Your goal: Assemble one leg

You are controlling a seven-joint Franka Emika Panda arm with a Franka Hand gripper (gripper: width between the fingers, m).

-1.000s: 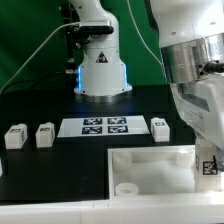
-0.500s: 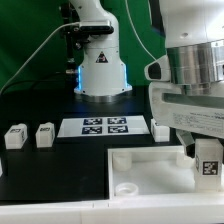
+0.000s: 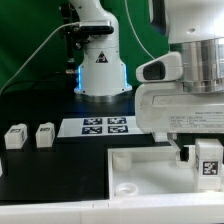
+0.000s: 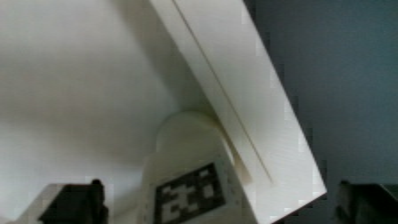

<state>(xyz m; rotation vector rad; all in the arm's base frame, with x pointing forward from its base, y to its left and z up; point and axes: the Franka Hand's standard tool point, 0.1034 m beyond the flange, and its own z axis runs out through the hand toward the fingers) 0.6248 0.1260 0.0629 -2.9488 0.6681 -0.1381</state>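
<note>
Gripper (image 3: pixel 205 165) open at a tagged leg (image 3: pixel 209 160) above the white tray (image 3: pixel 140 170), at the exterior view's right.
The leg looks light, rigid and smooth; flat opposite sides suit the grasp, though it may slip.

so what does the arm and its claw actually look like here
The arm is glossy white with rounded, cylindrical segments and a grey ribbed band at the wrist joint. The claw hangs off a boxy white body, and its fingers are dark. In the wrist view the fingertips show as black blocks. A black cable curves behind the white base.
</note>
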